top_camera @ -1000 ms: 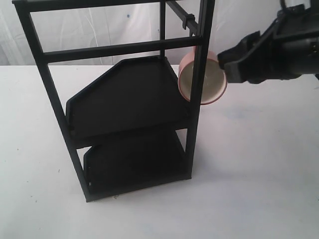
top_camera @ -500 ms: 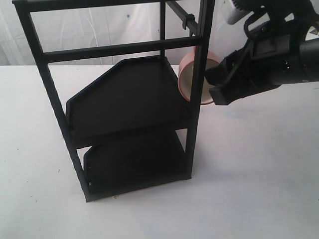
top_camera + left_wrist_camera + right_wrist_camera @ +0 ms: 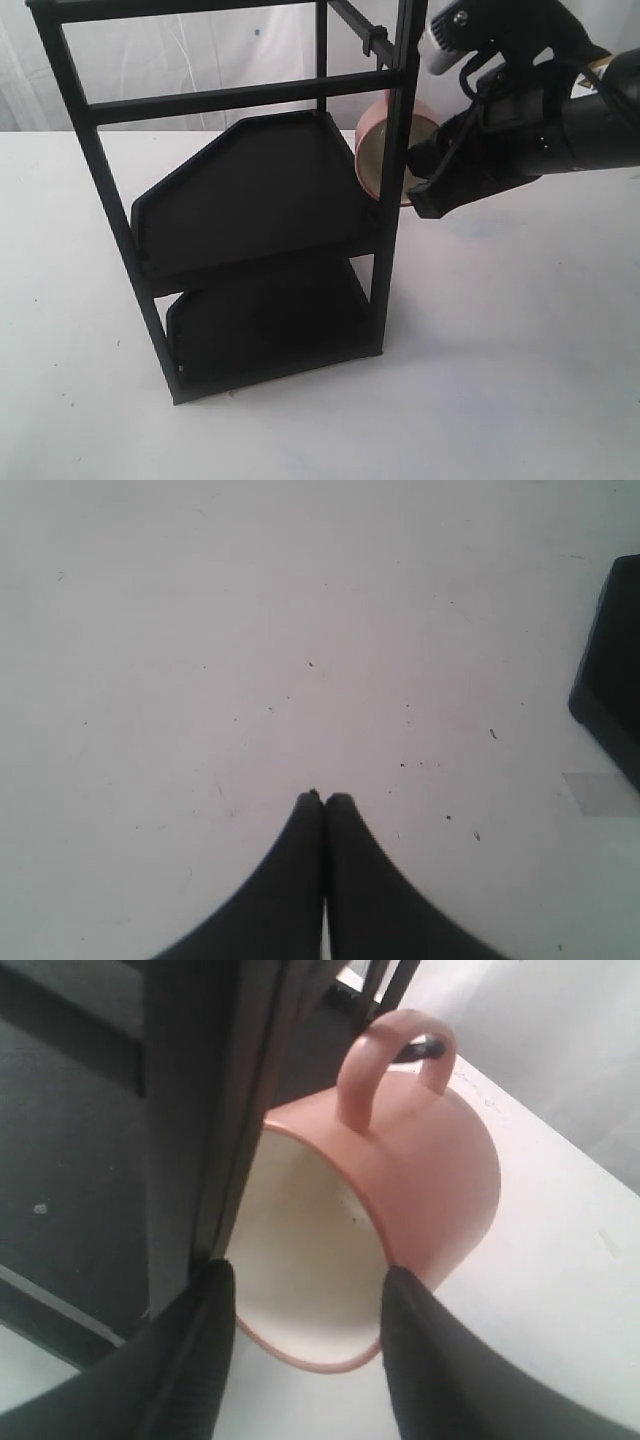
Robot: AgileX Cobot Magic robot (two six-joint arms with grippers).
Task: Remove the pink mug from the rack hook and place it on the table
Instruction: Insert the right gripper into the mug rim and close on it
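The pink mug (image 3: 371,160) hangs by its loop handle on the rack hook (image 3: 377,40), behind the black rack's front right post, mouth facing the front. In the right wrist view the mug (image 3: 420,1180) shows its cream inside, and the hook's black tip (image 3: 425,1048) pokes through the handle. My right gripper (image 3: 420,188) is at the mug's right side. It (image 3: 307,1278) stands open, its fingers on either side of the lower rim; I cannot tell if they touch it. My left gripper (image 3: 324,798) is shut and empty over the white table (image 3: 250,630).
The tall black rack (image 3: 250,190) with two shelves stands mid-table; its front post (image 3: 200,1110) runs close beside one right finger. A dark corner of the rack (image 3: 610,680) shows in the left wrist view. White table (image 3: 520,330) spreads to the right of the rack.
My right arm has come in leftward and turned at the wrist, bringing its fingers from beside the mug to around its rim. The mug still hangs on the hook.
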